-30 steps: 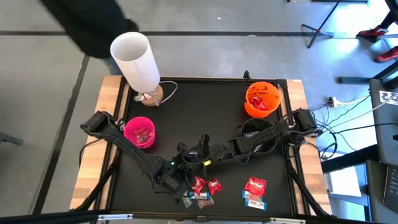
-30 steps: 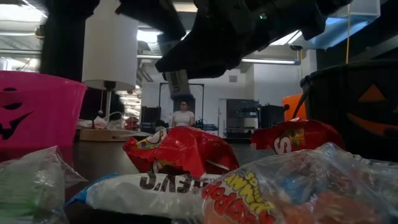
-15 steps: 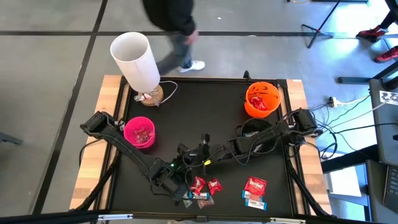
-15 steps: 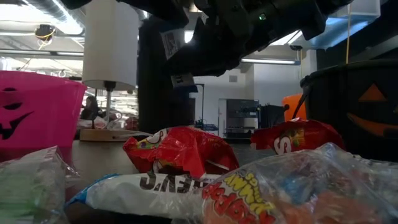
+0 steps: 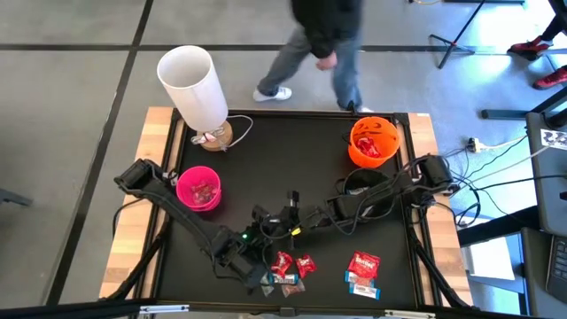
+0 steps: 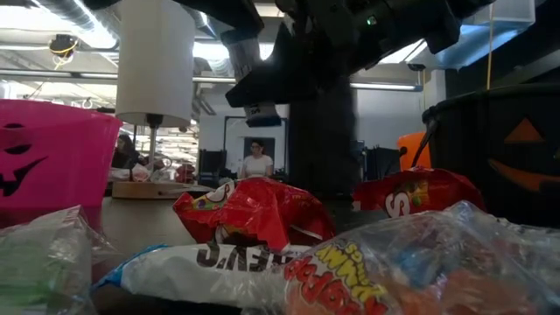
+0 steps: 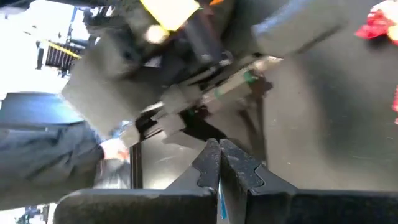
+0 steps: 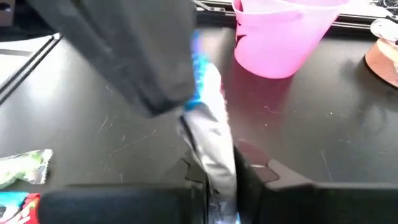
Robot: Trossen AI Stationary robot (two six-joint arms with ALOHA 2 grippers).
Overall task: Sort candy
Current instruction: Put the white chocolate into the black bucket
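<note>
Several candy pieces (image 5: 292, 266): shiny red, blue-and-white, silvery wrappers, near counter's (image 5: 283, 159) front edge.
Right gripper (image 8: 214, 180): jaws pinching silvery-blue candy.
Left gripper (image 7: 219, 163): jaws closed.

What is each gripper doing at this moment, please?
Left gripper: shut on the blue-and-silver candy wrapper.
Right gripper: shut on the same blue-and-silver candy wrapper.

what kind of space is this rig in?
Likely a lab or workshop, not a home: bare concrete floor, a tripod and loose cables beside the table, plus exposed ceiling ducts behind.
</note>
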